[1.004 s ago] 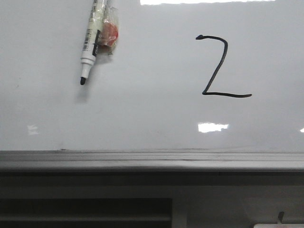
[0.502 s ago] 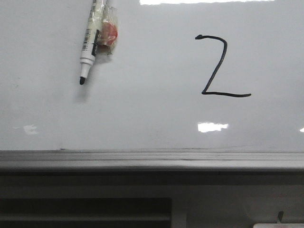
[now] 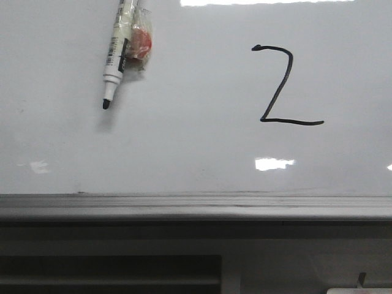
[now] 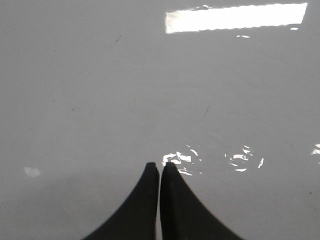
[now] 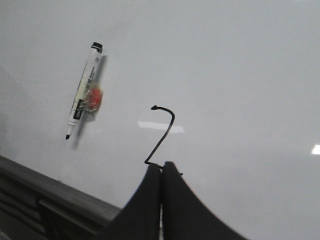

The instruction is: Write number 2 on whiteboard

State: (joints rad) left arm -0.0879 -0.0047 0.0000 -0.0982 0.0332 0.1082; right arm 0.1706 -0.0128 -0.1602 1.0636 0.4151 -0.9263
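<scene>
A black hand-drawn number 2 (image 3: 282, 86) stands on the glossy whiteboard (image 3: 196, 153), right of centre. It also shows in the right wrist view (image 5: 164, 131), its base partly hidden behind my right gripper (image 5: 161, 165), which is shut and empty. A white marker (image 3: 116, 55) with a black tip, uncapped, hangs on the board at the upper left with a red-orange magnet (image 3: 139, 44) beside it; it also shows in the right wrist view (image 5: 82, 97). My left gripper (image 4: 160, 165) is shut and empty over bare board. Neither gripper shows in the front view.
A grey metal ledge (image 3: 196, 207) runs along the board's lower edge, with a darker cabinet front (image 3: 110, 272) below it. Bright light reflections (image 3: 274, 163) lie on the board. The ledge also shows in the right wrist view (image 5: 55, 192).
</scene>
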